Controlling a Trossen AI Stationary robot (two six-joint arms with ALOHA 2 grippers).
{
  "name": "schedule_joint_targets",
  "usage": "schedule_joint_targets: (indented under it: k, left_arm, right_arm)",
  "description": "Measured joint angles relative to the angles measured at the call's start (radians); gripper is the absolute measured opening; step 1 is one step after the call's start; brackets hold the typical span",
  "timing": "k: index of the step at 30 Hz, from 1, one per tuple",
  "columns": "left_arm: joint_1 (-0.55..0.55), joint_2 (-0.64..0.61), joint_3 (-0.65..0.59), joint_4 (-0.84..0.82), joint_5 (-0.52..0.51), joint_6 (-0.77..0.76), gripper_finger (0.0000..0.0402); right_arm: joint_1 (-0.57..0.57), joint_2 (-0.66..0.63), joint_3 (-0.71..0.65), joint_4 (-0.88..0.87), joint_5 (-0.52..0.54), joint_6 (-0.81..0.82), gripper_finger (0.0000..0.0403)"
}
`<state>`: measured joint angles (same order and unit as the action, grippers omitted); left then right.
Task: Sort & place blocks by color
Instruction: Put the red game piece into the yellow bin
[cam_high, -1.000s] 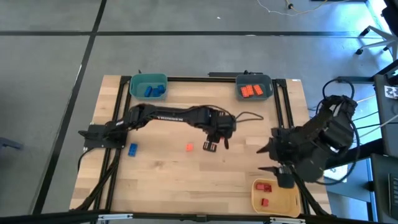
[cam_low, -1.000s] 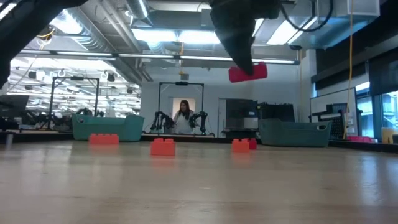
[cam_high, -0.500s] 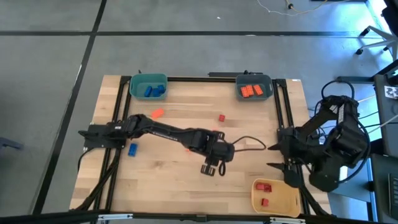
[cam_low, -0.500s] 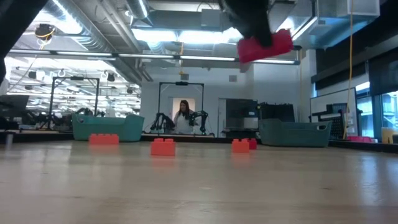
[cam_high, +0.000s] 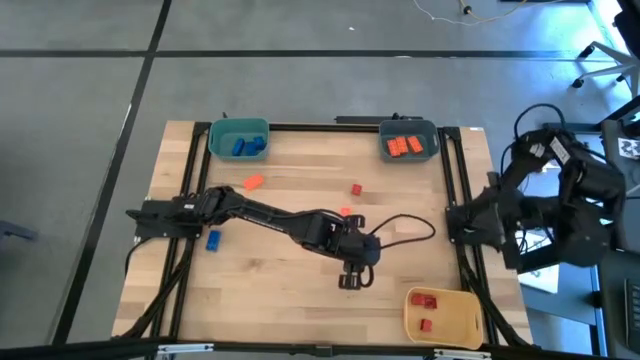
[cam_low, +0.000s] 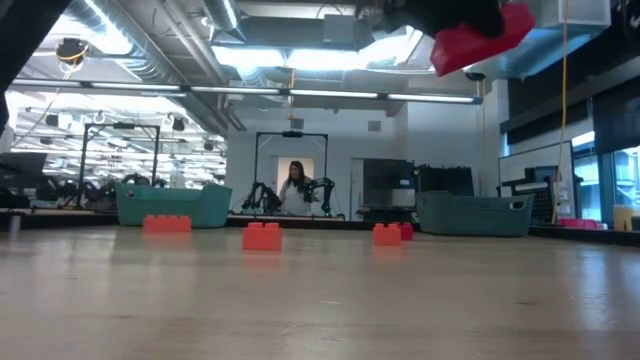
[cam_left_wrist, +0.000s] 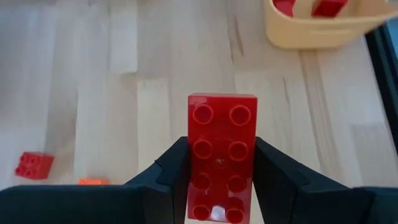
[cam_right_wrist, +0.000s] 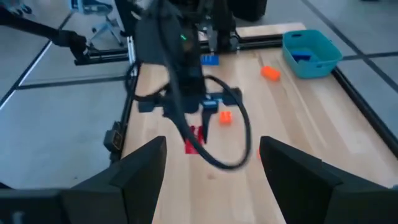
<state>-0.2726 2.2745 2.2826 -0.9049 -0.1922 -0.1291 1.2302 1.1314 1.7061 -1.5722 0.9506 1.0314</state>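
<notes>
My left gripper (cam_left_wrist: 222, 163) hangs over the table's near middle (cam_high: 350, 277), shut on a red two-by-four block (cam_left_wrist: 222, 149), which the low view shows high above the tabletop (cam_low: 480, 35). The yellow bin (cam_high: 445, 318) with red blocks (cam_high: 424, 300) lies just to its near right. Loose on the table are an orange block (cam_high: 253, 183), a red block (cam_high: 356, 189), a blue block (cam_high: 213, 240) and a second orange block (cam_high: 345, 212). My right gripper (cam_right_wrist: 211, 142) is open, drawn back over the rail at the table's right side. My left gripper pinches the red block by its two long sides (cam_left_wrist: 194, 171), at the end nearest the wrist. The fingers (cam_left_wrist: 171, 171) slant down and lie along the block. Its free end juts out past them, studs toward the camera, lifted clear of the table.
A teal bin (cam_high: 239, 138) with blue blocks stands at the far left. A grey-blue bin (cam_high: 408, 140) with orange blocks stands at the far right. Black rails (cam_high: 455, 180) run along the table's edges. Bare wood lies between the left gripper and the yellow bin.
My left gripper has carried the red block toward the table's near edge and the yellow bin, rolling as it went, and the block stays clear of the table. My right gripper, still open, has drawn back from the yellow bin toward the right edge and the far side.
</notes>
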Motion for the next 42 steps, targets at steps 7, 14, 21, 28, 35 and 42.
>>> schedule_joint_targets:
  k: [7,14,21,28,35,42]
  left_arm:
    - [0.005,0.0,0.0,0.088,-0.007,0.0,0.0128]
    - [0.005,-0.001,0.0,0.179,0.013,0.0,0.0128]
    - [-0.008,-0.001,0.0,0.325,0.053,0.005,0.0127]
    - [-0.018,0.024,-0.002,0.397,0.032,0.033,0.0128]
    - [-0.002,0.021,0.0,0.397,0.026,0.028,0.0127]
    - [0.011,0.013,0.0,0.4,0.061,0.026,0.0127]
  right_arm:
    - [0.011,-0.18,-0.253,-0.001,-0.017,0.156,0.0262]
    - [0.011,-0.306,-0.423,0.011,-0.08,0.27,0.0262]
    - [0.011,-0.335,-0.444,0.036,-0.082,0.256,0.0262]
    - [0.011,-0.335,-0.429,0.132,-0.12,0.187,0.0262]
    - [0.011,-0.326,-0.434,0.267,-0.212,0.139,0.0262]
    - [0.011,-0.327,-0.434,0.304,-0.212,0.138,0.0262]
